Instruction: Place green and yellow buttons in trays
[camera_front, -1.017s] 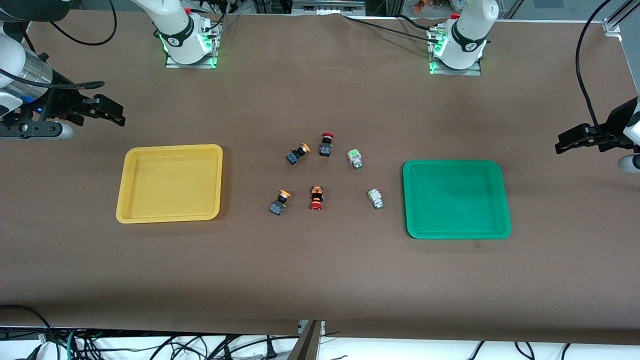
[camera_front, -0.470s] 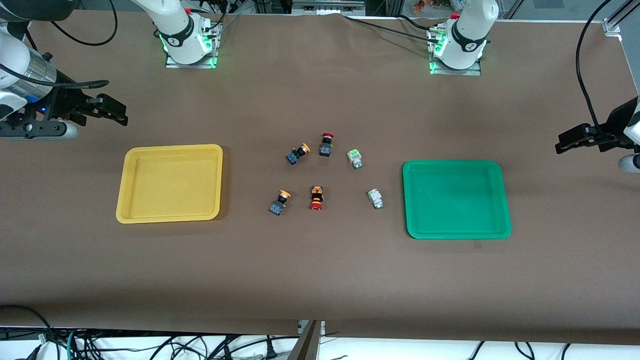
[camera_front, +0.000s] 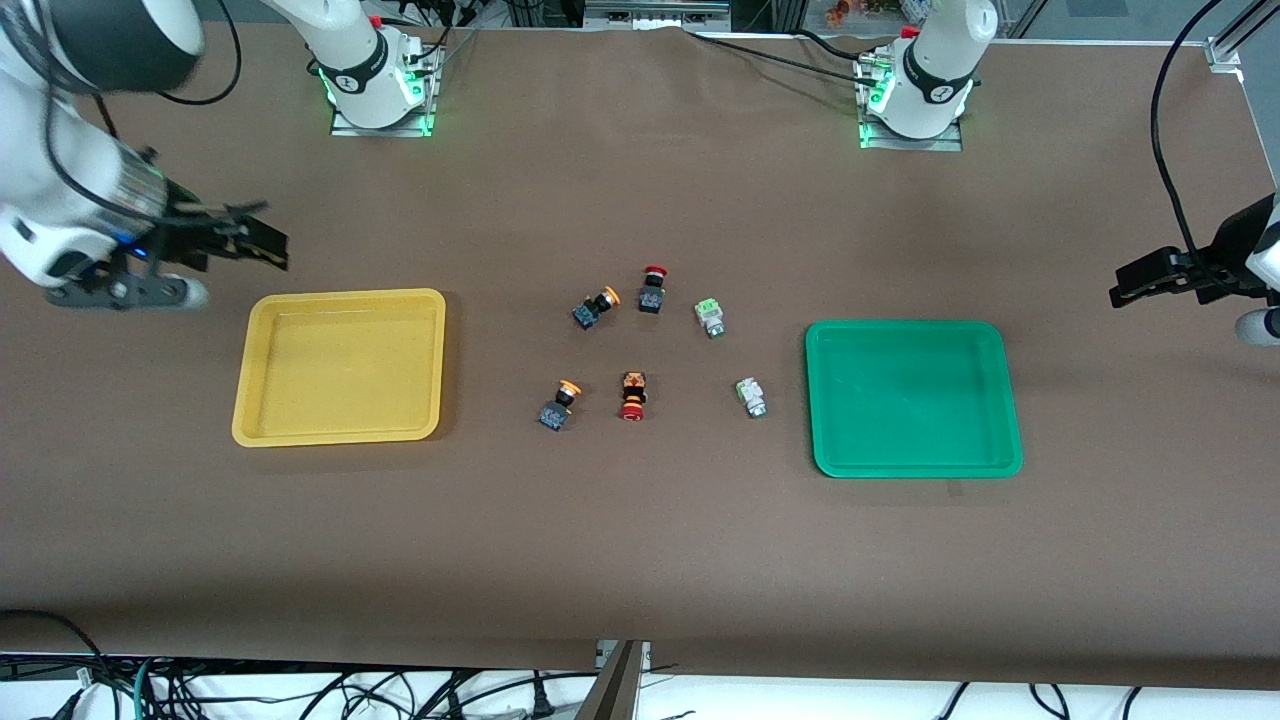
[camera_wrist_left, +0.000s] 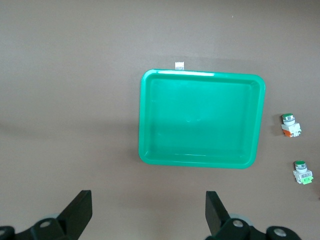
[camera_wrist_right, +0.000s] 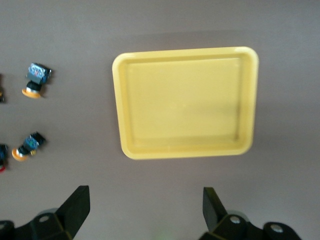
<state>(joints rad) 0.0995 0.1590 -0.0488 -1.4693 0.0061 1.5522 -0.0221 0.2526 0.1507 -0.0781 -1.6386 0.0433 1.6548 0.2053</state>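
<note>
A yellow tray lies toward the right arm's end and a green tray toward the left arm's end; both hold nothing. Between them lie two yellow-capped buttons and two green-capped buttons. My right gripper is open and empty over the table beside the yellow tray's corner. My left gripper is open and empty over the table's end past the green tray and waits. The right wrist view shows its gripper, the yellow tray and the yellow buttons. The left wrist view shows its gripper, the green tray and the green buttons.
A black switch with a red mushroom cap and an orange-and-black switch with a red cap lie among the buttons. A black cable hangs over the left arm's end. A small white tag lies by the green tray.
My right arm has swung toward the yellow tray, and its gripper now hangs closer to the tray's corner. The left arm, the buttons and the trays have not moved.
</note>
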